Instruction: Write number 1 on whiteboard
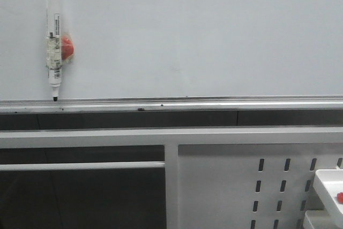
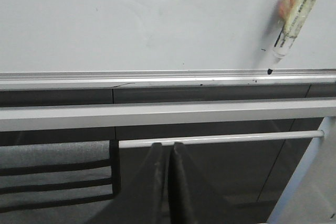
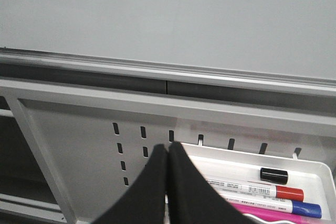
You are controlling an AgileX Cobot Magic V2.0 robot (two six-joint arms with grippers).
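Whiteboard (image 1: 203,30) fills the upper front view: smooth, glossy, pale grey-white, with a silver metal rail (image 1: 214,103) along its lower edge. No number 1 stroke shows on it; only faint smudges and small dark specks on the rail.

At 10 o'clock in the front view, a marker (image 1: 53,38) stands upright against the board, black cap end up, black nib down touching the rail. White barrel with a barcode-type label; print too small to read. A red-orange lump (image 1: 67,47), maybe a magnet or putty, sits behind the barrel under clear tape.

Below the rail: dark panel, then a grey metal frame (image 1: 171,135) with a thin horizontal rod (image 1: 80,165). At 5 o'clock, a white perforated panel (image 1: 225,186) with rows of slots.

Left gripper (image 2: 169,156): matte black fingers pressed together, nothing between them.

Right gripper (image 3: 168,158): black fingers also clenched, nothing held. Beside it a white tray (image 3: 315,174) holds a loose black cap (image 3: 273,175) and red (image 3: 257,188), blue (image 3: 273,205) and pink (image 3: 273,216) markers with barcode labels, unreadable.
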